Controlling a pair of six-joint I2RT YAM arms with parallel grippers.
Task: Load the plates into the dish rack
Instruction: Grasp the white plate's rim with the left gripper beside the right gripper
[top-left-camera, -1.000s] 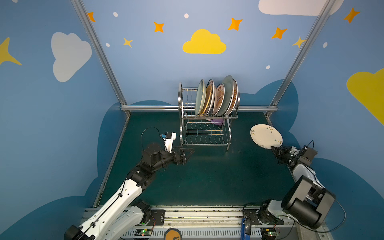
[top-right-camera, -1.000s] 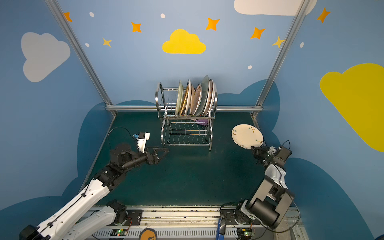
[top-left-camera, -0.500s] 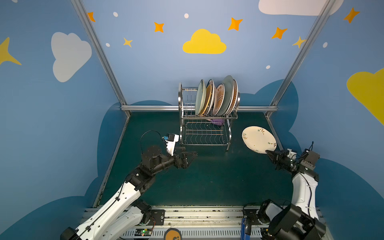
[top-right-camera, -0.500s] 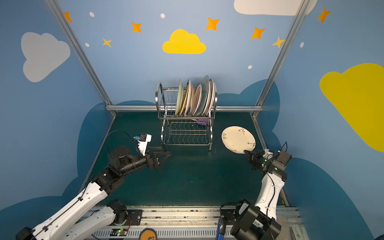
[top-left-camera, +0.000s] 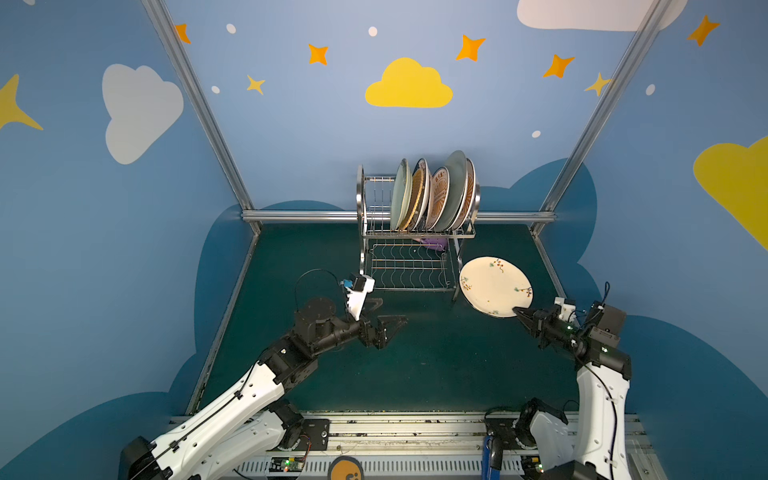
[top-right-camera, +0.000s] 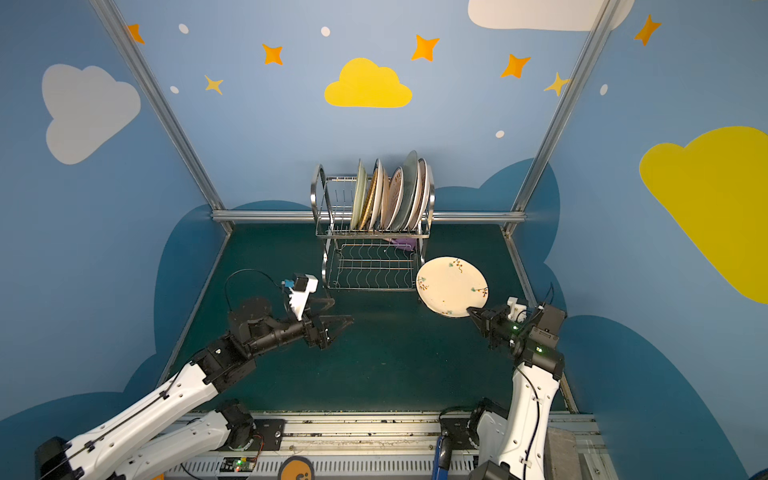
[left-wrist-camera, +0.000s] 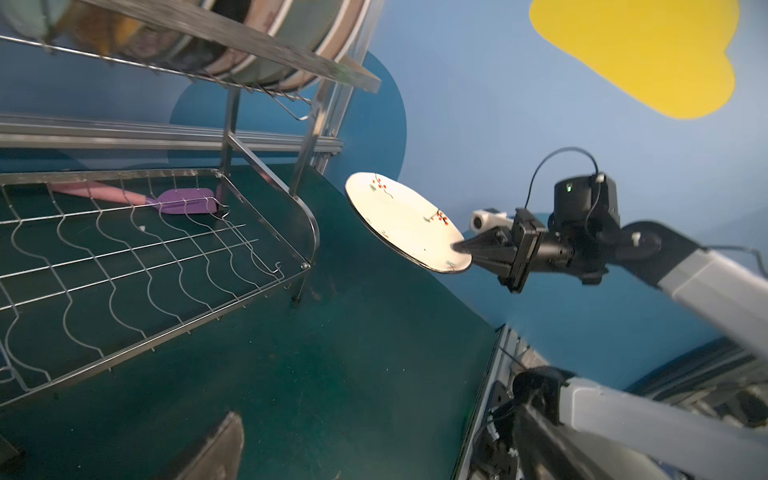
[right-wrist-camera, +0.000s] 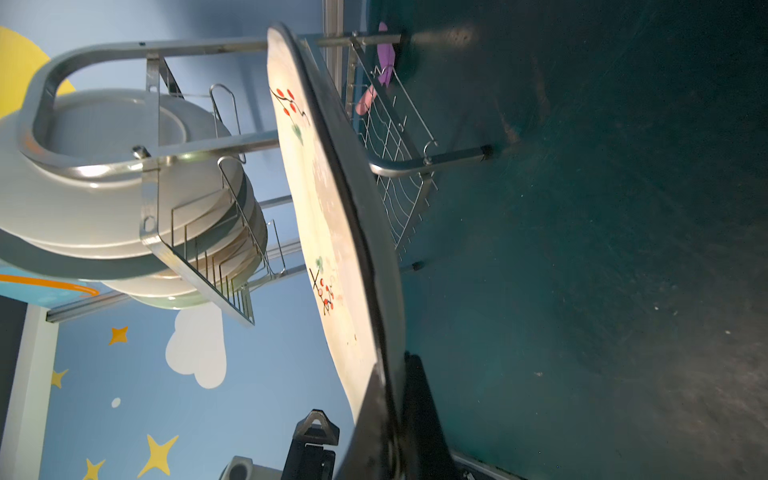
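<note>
Plates (top-left-camera: 432, 195) stand on edge in a tight row in the upper tier of the rack (top-left-camera: 363, 216). They are packed toward its right end and lean a little to the right in both top views. I can pick out pale green, woven tan and orange-patterned faces, but they overlap too much for me to count them. The rack sits at the back of the mat (top-left-camera: 415, 374), close to the rear wall. One more, the cream plate (top-left-camera: 494, 286) with small red-berry sprigs, is up off the mat, just right of the rack's lower tier. From my left wrist view it is clear of the rack's front right leg. My right gripper (top-left-camera: 517, 309) is clamped on its near rim, one finger over the face and one under the dark-edged underside. The plate is tilted, far edge higher, with its face up toward the top cameras. My left gripper (top-left-camera: 394, 309) is spread wide and gripping nothing. It hangs high over the mat in front of the rack's left front corner, with its fingers pointing to the right, toward the middle of the mat. A purple spatula (left-wrist-camera: 187, 205) with a pink handle lies at the back right of the lower tier. I can't tell whether it rests on the wavy wires or on the mat beneath.
</note>
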